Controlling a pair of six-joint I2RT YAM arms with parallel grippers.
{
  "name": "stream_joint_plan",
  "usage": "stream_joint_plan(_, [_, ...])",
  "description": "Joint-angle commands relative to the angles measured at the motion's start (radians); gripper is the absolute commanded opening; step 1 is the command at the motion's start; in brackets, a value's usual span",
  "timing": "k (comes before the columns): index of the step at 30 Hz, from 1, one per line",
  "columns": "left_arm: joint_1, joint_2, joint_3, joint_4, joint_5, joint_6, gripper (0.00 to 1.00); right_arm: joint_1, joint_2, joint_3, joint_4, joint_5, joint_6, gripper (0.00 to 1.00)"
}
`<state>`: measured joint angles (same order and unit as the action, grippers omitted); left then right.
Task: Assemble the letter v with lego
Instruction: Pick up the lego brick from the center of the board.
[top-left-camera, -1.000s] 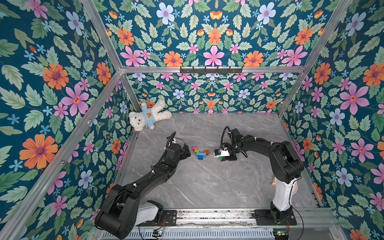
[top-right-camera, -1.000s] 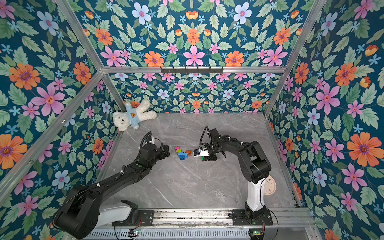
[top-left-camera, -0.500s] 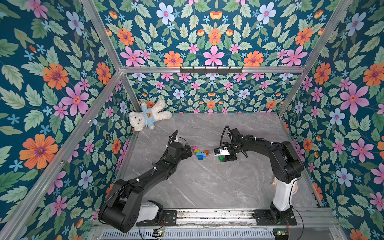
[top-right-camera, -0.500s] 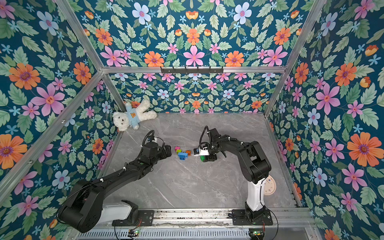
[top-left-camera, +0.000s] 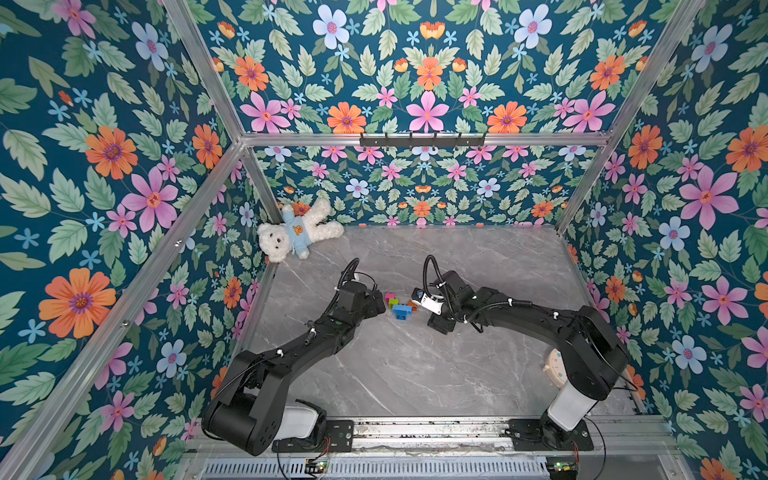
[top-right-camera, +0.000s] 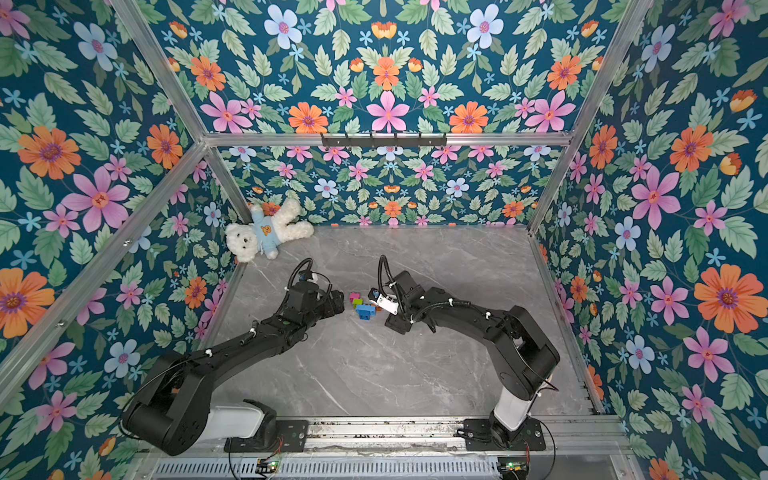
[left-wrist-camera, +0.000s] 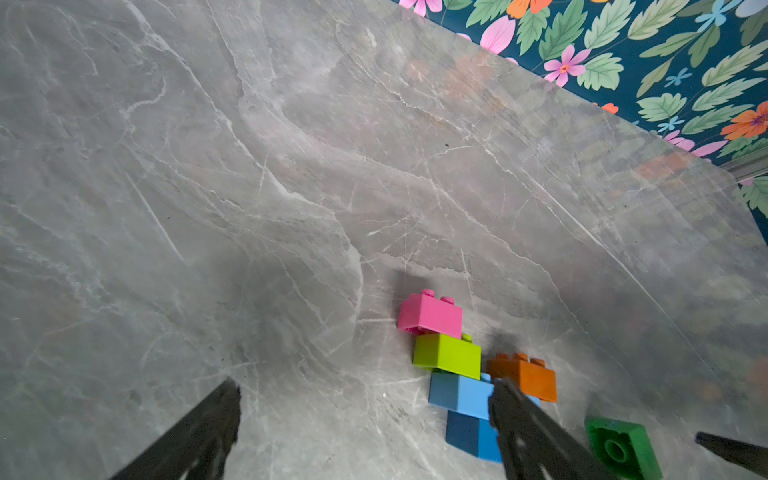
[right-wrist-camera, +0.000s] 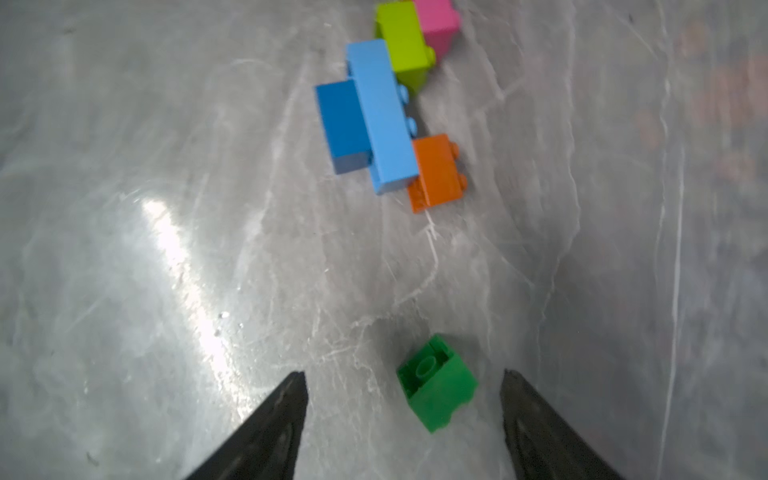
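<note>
The green lego brick (right-wrist-camera: 436, 384) lay tipped on the table (right-wrist-camera: 166, 166), loose between the jaws of the open right end effector (right-wrist-camera: 404, 373), the nearer arm; the unfinished letter v (right-wrist-camera: 382, 112) sat ahead, its orange brick (right-wrist-camera: 436, 172) nearest; the left end effector (left-wrist-camera: 365, 386) stood open too.

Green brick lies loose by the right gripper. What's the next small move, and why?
Probably close the right gripper on the green brick: it lies tipped, hollow side showing, between the open jaws, apart from the orange brick it should join.

Floral teal walls (top-left-camera: 104, 166), grey marble floor (top-left-camera: 415, 365), aluminium frame rails (top-left-camera: 299, 139)
</note>
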<state>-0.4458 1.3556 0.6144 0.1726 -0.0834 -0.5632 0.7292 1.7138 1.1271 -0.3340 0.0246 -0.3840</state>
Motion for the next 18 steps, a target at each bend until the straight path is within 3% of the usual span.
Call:
stream_joint_plan(1, [0.003, 0.0, 0.007, -0.015, 0.001, 0.018, 0.96, 0.023, 0.005, 0.039, -0.095, 0.225, 0.425, 0.75])
stream_joint_plan(4, [0.002, -0.001, 0.007, -0.016, -0.001, 0.023, 0.96, 0.03, 0.0, 0.065, -0.151, 0.274, 0.624, 0.75])
stream_joint_plan(10, [0.004, -0.001, 0.005, -0.015, -0.001, 0.025, 0.96, 0.029, 0.017, 0.1, -0.251, 0.28, 0.879, 0.73])
stream_joint_plan(18, [0.004, -0.002, 0.001, -0.016, 0.0, 0.027, 0.96, 0.03, 0.077, 0.127, -0.261, 0.204, 0.925, 0.69])
